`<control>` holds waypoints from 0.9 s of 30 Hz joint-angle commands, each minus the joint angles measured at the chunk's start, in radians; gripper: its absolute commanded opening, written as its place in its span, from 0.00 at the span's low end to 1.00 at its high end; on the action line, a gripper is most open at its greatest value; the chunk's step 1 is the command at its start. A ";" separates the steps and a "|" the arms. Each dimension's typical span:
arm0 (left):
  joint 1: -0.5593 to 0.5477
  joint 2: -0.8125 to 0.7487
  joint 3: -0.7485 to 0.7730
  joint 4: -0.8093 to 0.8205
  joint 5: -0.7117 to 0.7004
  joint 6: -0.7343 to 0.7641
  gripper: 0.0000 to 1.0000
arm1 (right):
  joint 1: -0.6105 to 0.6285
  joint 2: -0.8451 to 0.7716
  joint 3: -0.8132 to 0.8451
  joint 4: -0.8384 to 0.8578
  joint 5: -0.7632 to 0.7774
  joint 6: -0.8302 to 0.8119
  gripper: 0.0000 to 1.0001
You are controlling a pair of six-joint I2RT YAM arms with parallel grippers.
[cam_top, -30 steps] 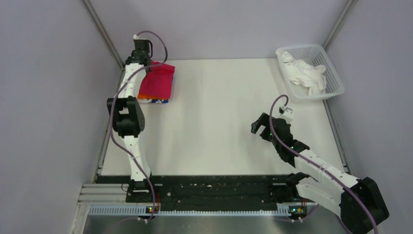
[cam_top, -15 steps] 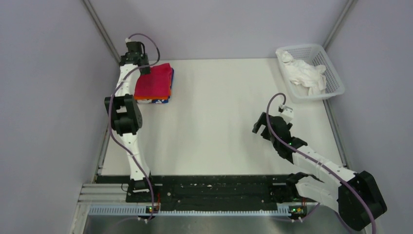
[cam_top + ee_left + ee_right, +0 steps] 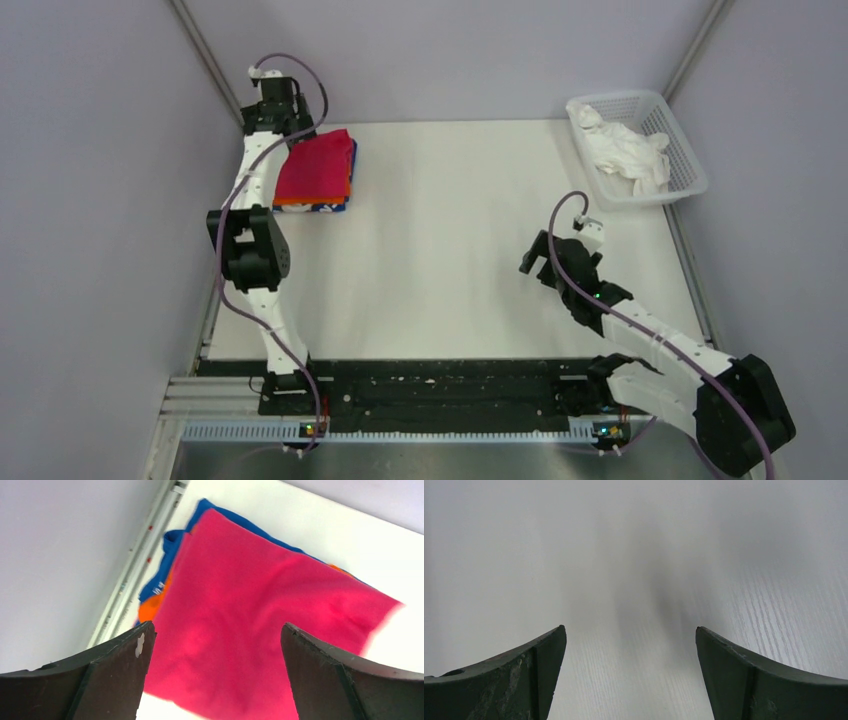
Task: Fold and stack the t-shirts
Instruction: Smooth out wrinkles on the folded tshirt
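Three folded t-shirts lie stacked at the table's far left. The magenta-red one (image 3: pixel 315 168) (image 3: pixel 250 620) is flat on top. An orange edge (image 3: pixel 297 202) (image 3: pixel 152 607) and a blue one with white marks (image 3: pixel 335 207) (image 3: pixel 172 545) show beneath it. My left gripper (image 3: pixel 283 132) (image 3: pixel 217 624) hovers over the stack's far left corner, open, with nothing between its fingers. My right gripper (image 3: pixel 553 256) (image 3: pixel 630 627) is open over bare table at the right, far from the stack.
A white mesh basket (image 3: pixel 686 160) sits at the far right corner with crumpled white cloth (image 3: pixel 625 150) inside. A metal rail (image 3: pixel 135 565) and the grey wall run close along the stack's left side. White tabletop (image 3: pixel 450 230) lies between the two arms.
My left gripper opened and let go of the magenta-red shirt, which settled flat on the stack. That gripper then rose a little. The right arm barely shifted.
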State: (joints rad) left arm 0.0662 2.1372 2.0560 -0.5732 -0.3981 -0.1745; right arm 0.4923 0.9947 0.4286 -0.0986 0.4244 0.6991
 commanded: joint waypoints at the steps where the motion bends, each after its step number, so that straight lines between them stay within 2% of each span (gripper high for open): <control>1: -0.051 -0.248 -0.165 0.150 0.166 -0.063 0.99 | -0.009 -0.069 0.045 -0.003 0.014 -0.002 0.99; 5: -0.056 -0.322 -0.270 0.273 0.330 -0.121 0.99 | -0.008 -0.132 0.019 -0.004 0.011 0.013 0.99; 9: -0.057 -0.265 -0.251 0.322 0.466 -0.169 0.99 | -0.009 -0.177 -0.004 0.011 0.010 0.018 0.99; 17: -0.057 0.000 0.021 0.236 0.509 -0.207 0.99 | -0.009 -0.178 -0.006 -0.014 0.048 0.009 0.99; 27: -0.056 0.153 0.073 0.370 0.589 -0.261 0.99 | -0.009 -0.140 -0.009 -0.010 0.084 -0.005 0.99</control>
State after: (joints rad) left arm 0.0059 2.2692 2.0617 -0.3149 0.1291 -0.3962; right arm 0.4923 0.8398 0.4240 -0.1211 0.4683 0.7067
